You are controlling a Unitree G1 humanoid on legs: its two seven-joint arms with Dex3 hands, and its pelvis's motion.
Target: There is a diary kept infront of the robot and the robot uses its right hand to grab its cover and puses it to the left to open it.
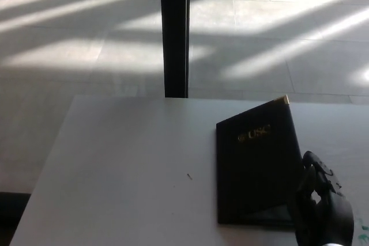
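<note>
The diary (256,168) cover, judged stiff and light, is held at its near right edge by the right hand (319,205). It is best gripped there, beside the fingers, and appears partly raised.

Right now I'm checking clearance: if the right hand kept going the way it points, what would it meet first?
Probably the diary: the right hand already sits at its right edge, pointing left and away across the cover. Depth is unclear.

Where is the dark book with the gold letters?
In the head view, the diary lies on the white table, toward its right side, with the right robot hand at the diary's near right corner.
</note>
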